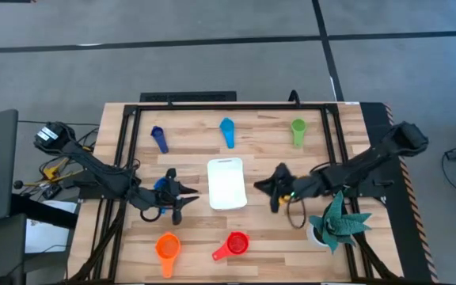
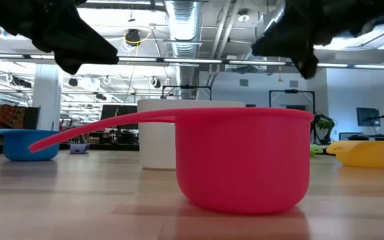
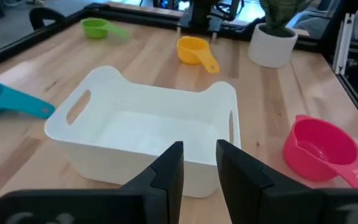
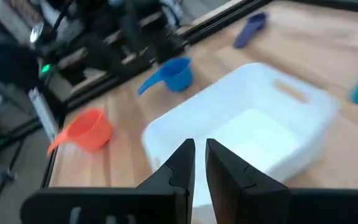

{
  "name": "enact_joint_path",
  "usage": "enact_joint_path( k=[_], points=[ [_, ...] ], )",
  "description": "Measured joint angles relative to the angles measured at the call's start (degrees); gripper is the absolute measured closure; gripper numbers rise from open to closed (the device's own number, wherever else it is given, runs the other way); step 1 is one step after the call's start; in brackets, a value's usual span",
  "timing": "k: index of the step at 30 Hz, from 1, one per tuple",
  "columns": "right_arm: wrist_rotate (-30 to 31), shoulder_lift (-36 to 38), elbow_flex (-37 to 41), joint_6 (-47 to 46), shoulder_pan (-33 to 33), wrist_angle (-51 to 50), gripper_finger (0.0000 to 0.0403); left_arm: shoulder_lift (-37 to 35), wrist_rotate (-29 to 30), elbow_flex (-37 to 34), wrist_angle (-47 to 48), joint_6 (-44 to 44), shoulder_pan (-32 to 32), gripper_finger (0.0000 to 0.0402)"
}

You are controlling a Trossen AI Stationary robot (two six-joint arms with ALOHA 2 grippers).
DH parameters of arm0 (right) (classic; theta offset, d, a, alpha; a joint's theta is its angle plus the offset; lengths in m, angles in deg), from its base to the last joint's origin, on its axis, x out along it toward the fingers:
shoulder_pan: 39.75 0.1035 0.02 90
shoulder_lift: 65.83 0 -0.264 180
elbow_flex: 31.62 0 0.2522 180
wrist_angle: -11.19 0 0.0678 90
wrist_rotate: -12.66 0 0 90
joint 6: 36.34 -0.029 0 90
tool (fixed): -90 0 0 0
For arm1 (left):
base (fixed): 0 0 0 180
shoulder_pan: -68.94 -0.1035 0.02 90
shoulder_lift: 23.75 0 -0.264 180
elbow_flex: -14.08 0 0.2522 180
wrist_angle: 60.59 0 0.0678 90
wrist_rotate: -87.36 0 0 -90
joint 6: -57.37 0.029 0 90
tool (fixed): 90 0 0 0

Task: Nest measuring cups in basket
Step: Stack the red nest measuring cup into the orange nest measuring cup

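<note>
At the left of the high view, the left gripper (image 1: pixel 182 192) is held well above the wooden slatted table (image 1: pixel 196 229), its tips turned toward the small white rectangular plastic basket (image 1: pixel 226 184). In its wrist view the two dark fingers (image 3: pixel 168 168) are seen set slightly apart with nothing between them, so nothing is grasped. A blue plastic measuring cup (image 1: pixel 161 185) lies just beside this gripper, probably within easy reach for the next pick.

The other cups are spread around the basket, not in it. A dark blue plastic scoop (image 1: pixel 159 139), a light blue one (image 1: pixel 227 132) and a green one (image 1: pixel 298 131) are lined up along the upper part of the table. An orange one (image 1: pixel 167 248) and a red one (image 1: pixel 234 245) are laid along the lower edge.

The basket is placed at the centre of the frame, between the two arms, where either arm can reach it. It is shown empty, so nesting is judged not yet begun.

At centre right, the right gripper (image 1: pixel 271 190) is poised facing the basket's other side. Its fingers (image 4: pixel 182 163) are parted by a thin gap and grasp nothing. A yellow plastic cup (image 3: pixel 193 50) is seen close by it.

At lower right, a teal folded-paper plant in a white pot (image 1: pixel 339 222) is kept clear of the work.
</note>
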Motion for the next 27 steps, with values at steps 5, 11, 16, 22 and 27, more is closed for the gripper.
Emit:
enact_joint_path(
  k=[5, 11, 16, 22, 27],
  points=[
    [-0.1, -9.5, -9.5, 0.9, 3.6, -5.0, 0.0322, 0.0, 5.1, 0.0, 0.2, 0.5, 0.0, 0.0317],
    [-0.4, -18.4, -19.9, -1.6, 7.1, -15.3, 0.0258, 0.3, 8.3, 0.0, 0.4, 1.0, 0.0, 0.0317],
    [-3.7, -25.5, -28.0, -7.3, 7.5, -24.9, 0.0213, 0.3, 8.3, 0.0, 0.7, 1.6, 0.0, 0.0317],
    [-8.1, -32.9, -37.9, -7.3, 8.5, -33.0, 0.0207, 0.3, 8.3, 0.0, 1.2, 1.5, 0.0, 0.0317],
    [-9.6, -37.4, -44.4, -7.3, 9.6, -42.9, 0.0224, 0.3, 8.3, 0.0, 2.7, 0.7, 0.0, 0.0317]
  ],
)
